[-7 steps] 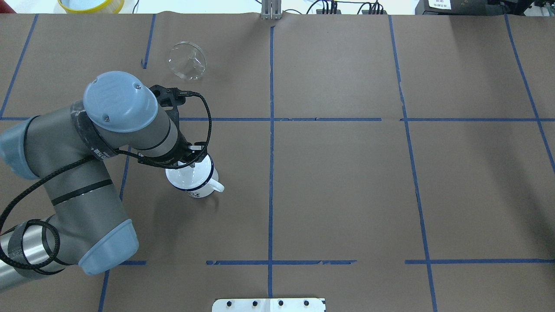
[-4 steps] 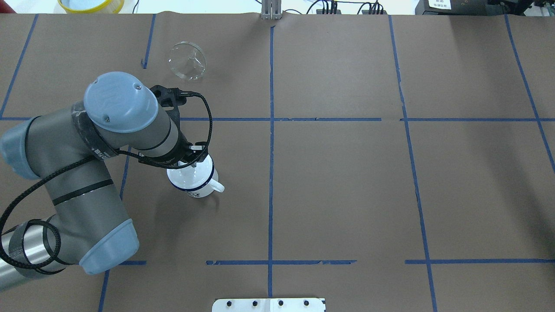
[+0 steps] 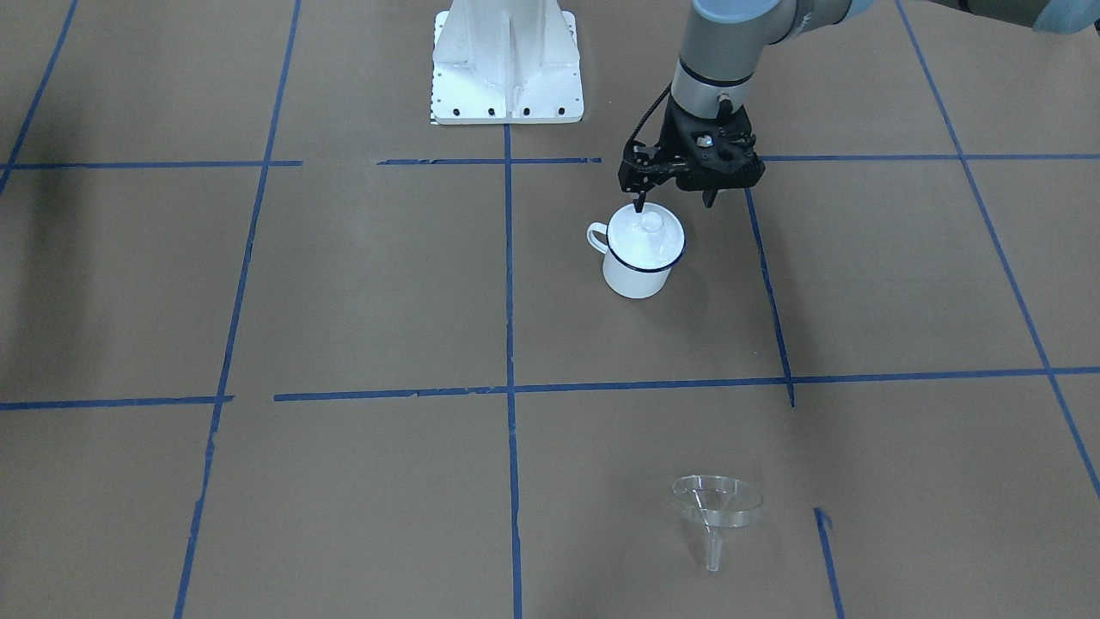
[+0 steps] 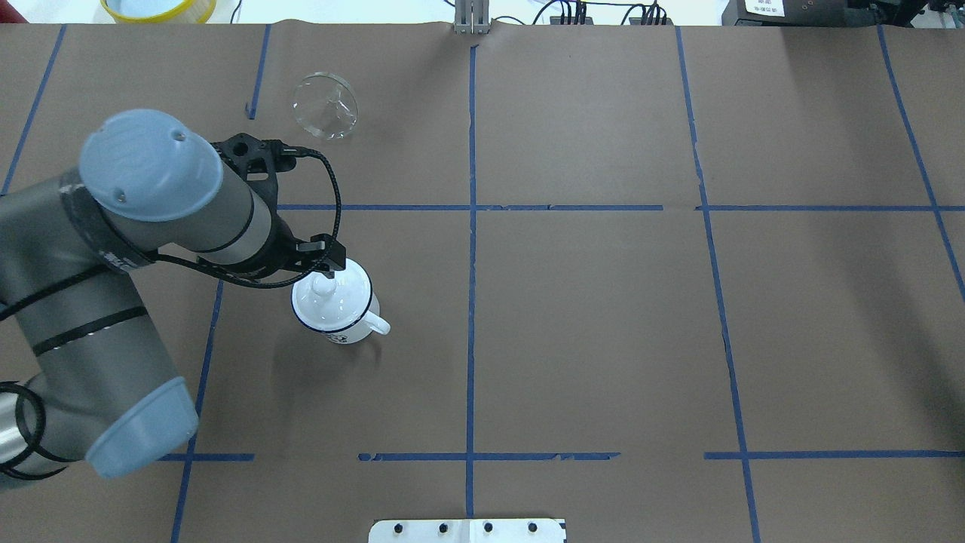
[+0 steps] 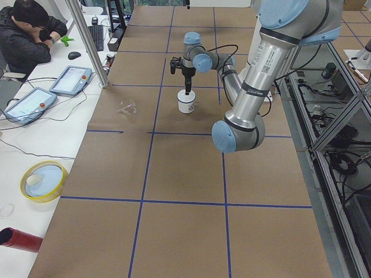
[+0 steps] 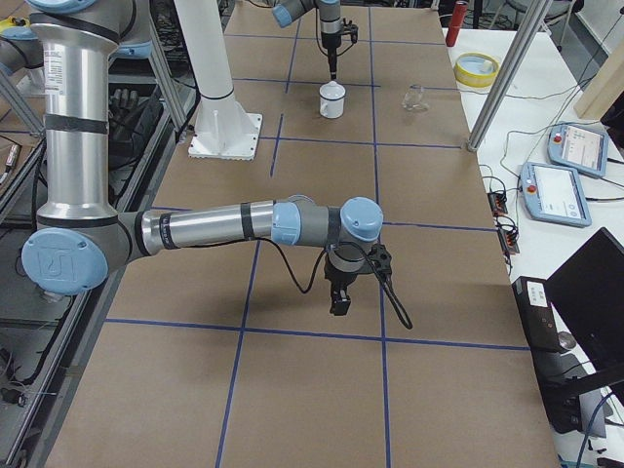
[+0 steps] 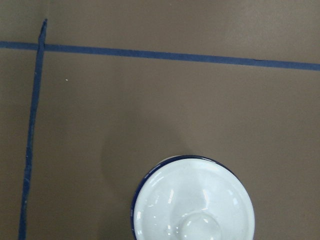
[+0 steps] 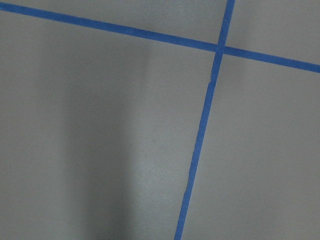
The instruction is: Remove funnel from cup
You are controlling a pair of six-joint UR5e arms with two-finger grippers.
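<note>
The funnel [image 3: 717, 505] lies on its side on the bench [image 3: 344, 301], well apart from the cup [image 3: 636, 273], which wears a lid [image 3: 646, 239]. We see the left fingers [image 3: 638, 196] spread and empty above the cup's rim; whether the right fingers [image 6: 340, 304] are parted, we cannot tell.

Blocked from above at the cup [image 3: 637, 271] by a knobbed white lid [image 3: 646, 239] seated on its rim. Crowded on the robot's side by the left gripper [image 3: 675, 205], spread wide just over that rim, perhaps touching the lid with one finger. Open all round the funnel [image 3: 716, 507], well apart on bare table [image 3: 344, 284].
</note>
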